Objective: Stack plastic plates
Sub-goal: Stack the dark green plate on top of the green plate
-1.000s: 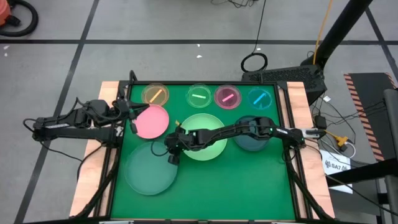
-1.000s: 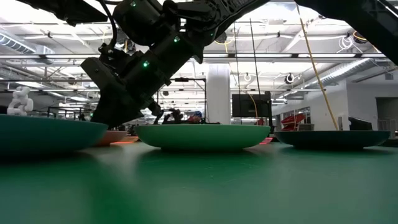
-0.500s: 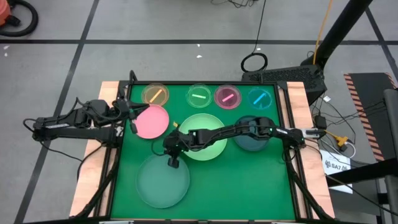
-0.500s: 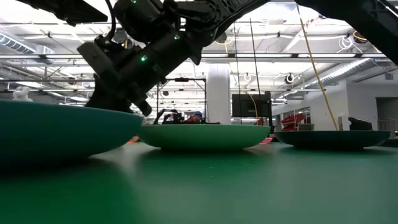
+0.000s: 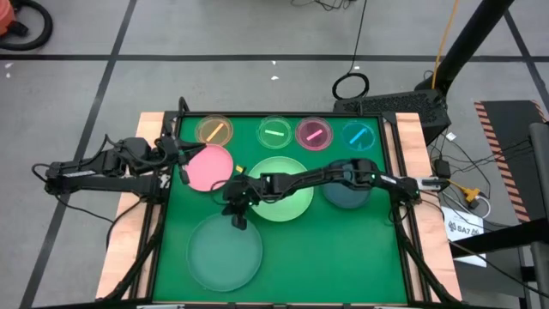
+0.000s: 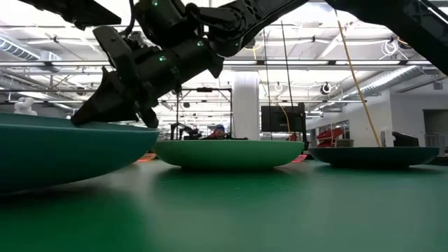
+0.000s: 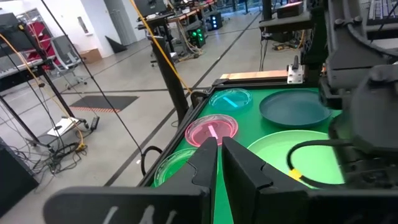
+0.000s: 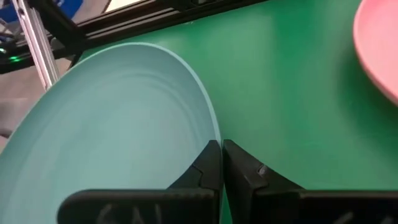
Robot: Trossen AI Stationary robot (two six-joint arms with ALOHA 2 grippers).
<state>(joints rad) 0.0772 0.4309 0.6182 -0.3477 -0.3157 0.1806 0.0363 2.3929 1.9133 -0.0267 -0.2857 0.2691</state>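
High view: right gripper (image 5: 235,212) pinched shut on solid teal plate (image 5: 225,251) rim; left gripper (image 5: 182,160) shut, idle beside pink plate (image 5: 208,167); nothing stacked yet.

Solid teal plastic plate (image 5: 225,251), matt green tabletop (image 5: 343,249)

— Around the work area?
— Green-topped desk (image 5: 283,249) with pale wooden edges. Grey floor (image 5: 257,34) crossed by dark tape lines. Coiled black cable (image 5: 351,86) just beyond the desk.
— Further off?
— Orange vacuum (image 5: 21,21) at the corner; white pillar (image 6: 246,105) behind.
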